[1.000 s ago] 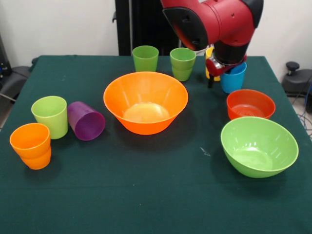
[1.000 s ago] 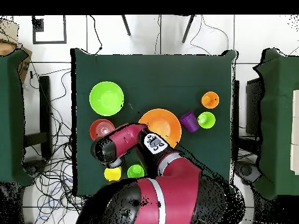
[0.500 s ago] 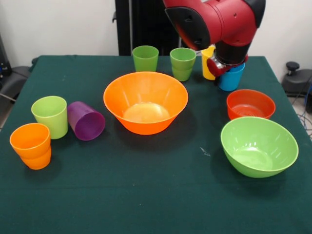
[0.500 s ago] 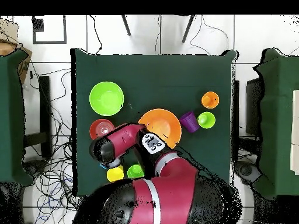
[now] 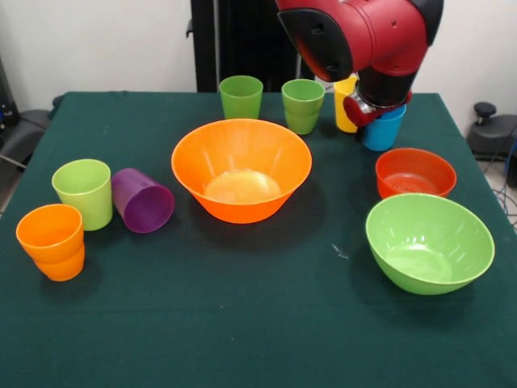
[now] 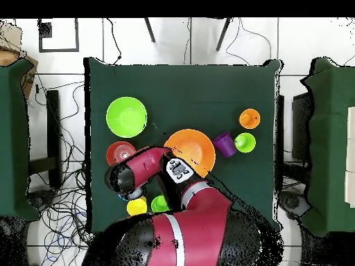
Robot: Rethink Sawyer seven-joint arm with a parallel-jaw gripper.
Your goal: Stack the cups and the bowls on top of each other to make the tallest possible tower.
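Seemingly upright yellow cup (image 5: 346, 105) beside blue cup (image 5: 384, 128), arm-masked.

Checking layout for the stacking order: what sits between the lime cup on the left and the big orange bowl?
The purple cup, lying on its side, touching the lime cup and apart from the orange bowl; the front view shows it.

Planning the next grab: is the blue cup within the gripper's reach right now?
Probably yes. The arm hangs right over the blue cup; only the yellow cup stands close beside it.
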